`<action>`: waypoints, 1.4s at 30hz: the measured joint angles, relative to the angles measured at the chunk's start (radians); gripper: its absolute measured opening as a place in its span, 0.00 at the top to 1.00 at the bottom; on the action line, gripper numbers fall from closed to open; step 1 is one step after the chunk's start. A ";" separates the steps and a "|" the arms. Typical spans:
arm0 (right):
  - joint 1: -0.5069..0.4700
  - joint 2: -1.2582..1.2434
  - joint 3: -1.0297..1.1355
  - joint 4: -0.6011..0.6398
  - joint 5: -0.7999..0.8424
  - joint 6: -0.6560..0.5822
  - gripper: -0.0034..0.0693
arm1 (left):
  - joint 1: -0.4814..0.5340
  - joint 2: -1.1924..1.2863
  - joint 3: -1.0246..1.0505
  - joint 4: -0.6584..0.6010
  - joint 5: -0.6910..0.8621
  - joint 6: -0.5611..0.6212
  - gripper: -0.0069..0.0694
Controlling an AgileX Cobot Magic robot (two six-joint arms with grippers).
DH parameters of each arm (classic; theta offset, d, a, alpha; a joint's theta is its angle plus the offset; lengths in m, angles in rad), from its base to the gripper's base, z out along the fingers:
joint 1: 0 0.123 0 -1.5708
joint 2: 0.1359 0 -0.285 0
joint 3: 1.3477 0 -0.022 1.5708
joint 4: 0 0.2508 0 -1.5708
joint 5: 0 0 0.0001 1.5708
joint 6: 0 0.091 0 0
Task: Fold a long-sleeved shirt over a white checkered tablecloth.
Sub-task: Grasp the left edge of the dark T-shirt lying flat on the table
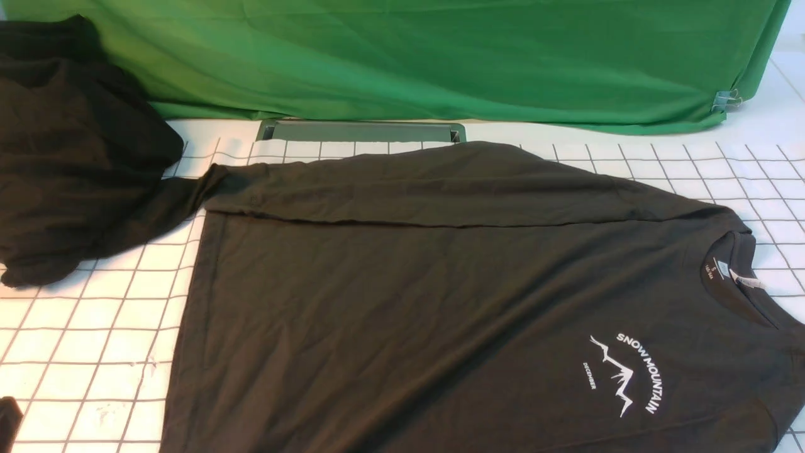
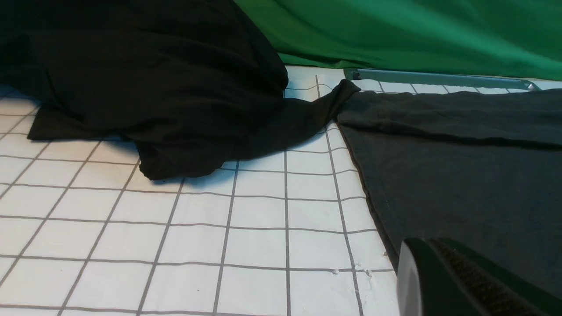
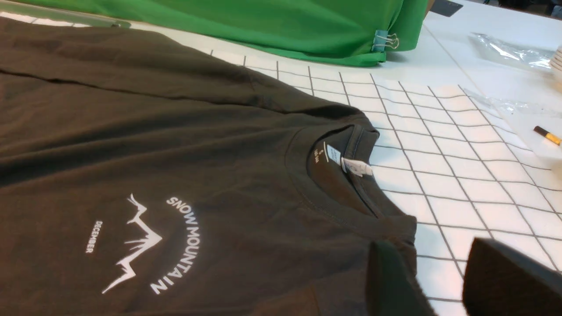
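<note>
Shirt (image 1: 440,302) lay flat and face up on the tablecloth (image 1: 82,327), collar toward the robot's right, hem toward its left, near edge running out of the front view. The print (image 1: 629,371) sat on the chest, and the white label (image 1: 748,281) poked out at the neck. One sleeve (image 1: 402,189) was folded across the far side of the body, and its end trailed off left, right into the black heap (image 1: 69,145). Sleeve and heap touched there, and I couldn't tell where one stopped and the other began.

Left gripper (image 2: 439,272) hovered well above the table, left of the hem, jaws closed together, gripping nothing. Right gripper (image 3: 428,245) was well above the table, short of the near shoulder, jaws parted, no cloth pinched between them.

Further out, a grey metal slot (image 1: 361,131) sat just past the shirt's far edge, with the green cloth (image 1: 440,56) hanging behind it, pinned at its right corner by a clip (image 1: 723,100). Off the tablecloth on the right lay clear plastic bags (image 3: 509,50) and a small dark stick with a yellow tip (image 3: 546,135).
</note>
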 joint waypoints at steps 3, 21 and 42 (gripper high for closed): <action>0.000 0.000 0.000 0.000 0.000 0.000 0.62 | 0.000 0.000 0.000 0.000 0.000 0.000 0.91; 0.000 0.000 0.000 0.000 0.000 0.000 0.62 | 0.000 0.000 0.000 0.003 -0.001 0.000 0.91; 0.000 0.000 0.000 0.000 0.000 0.000 0.62 | 0.000 0.018 -0.115 -0.387 -0.769 -0.267 0.91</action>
